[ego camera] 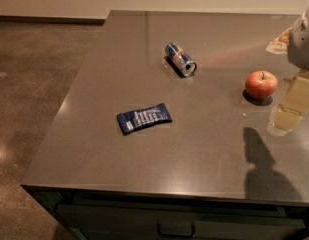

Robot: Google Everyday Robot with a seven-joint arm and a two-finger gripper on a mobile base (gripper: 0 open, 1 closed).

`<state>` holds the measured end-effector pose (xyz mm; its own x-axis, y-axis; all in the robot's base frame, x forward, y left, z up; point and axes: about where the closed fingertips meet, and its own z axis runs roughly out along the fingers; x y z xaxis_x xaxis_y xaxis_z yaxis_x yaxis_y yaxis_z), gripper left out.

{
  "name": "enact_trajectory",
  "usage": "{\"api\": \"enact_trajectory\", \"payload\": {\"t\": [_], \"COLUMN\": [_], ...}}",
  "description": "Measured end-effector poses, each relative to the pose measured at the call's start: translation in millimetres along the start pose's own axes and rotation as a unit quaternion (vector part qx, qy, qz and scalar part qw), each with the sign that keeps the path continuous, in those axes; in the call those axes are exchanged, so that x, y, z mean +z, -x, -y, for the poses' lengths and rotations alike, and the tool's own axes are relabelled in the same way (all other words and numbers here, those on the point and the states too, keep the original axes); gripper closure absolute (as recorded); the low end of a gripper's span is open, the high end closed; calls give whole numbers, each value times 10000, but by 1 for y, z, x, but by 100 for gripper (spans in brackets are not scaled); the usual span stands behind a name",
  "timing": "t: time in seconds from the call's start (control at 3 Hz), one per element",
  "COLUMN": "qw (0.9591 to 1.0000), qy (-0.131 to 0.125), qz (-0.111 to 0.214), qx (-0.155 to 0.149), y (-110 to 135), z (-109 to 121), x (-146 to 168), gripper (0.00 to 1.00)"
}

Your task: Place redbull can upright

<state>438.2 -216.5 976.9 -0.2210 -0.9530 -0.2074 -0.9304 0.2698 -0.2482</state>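
Observation:
The redbull can (180, 59) lies on its side on the grey table (144, 174), towards the back centre. It has blue and silver panels, and its silver top faces the front right. My gripper (284, 119) comes in at the right edge of the camera view, with beige fingers under a grey wrist. It hangs well above the table, just right of an apple. It is well to the right of the can and apart from it. Nothing shows in the gripper.
A red apple (261, 84) stands between the can and the gripper. A flat dark blue snack packet (144, 118) lies front left of the can. A pale gripper finger shows at the back right, partly hidden by the arm. The table's left and front edges drop to the floor.

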Motion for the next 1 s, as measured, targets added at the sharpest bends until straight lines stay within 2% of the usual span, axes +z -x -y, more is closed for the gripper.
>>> {"api": "enact_trajectory", "payload": {"t": [0.33, 0.67, 1.0], "qw": [10000, 9997, 9981], "qy": [-1, -71, -168], "qz": [0, 11, -98], "qx": [0, 217, 578], "y": [0, 8, 28], "z": [0, 15, 47], "x": [0, 4, 21], "gripper": [0, 0, 0]}}
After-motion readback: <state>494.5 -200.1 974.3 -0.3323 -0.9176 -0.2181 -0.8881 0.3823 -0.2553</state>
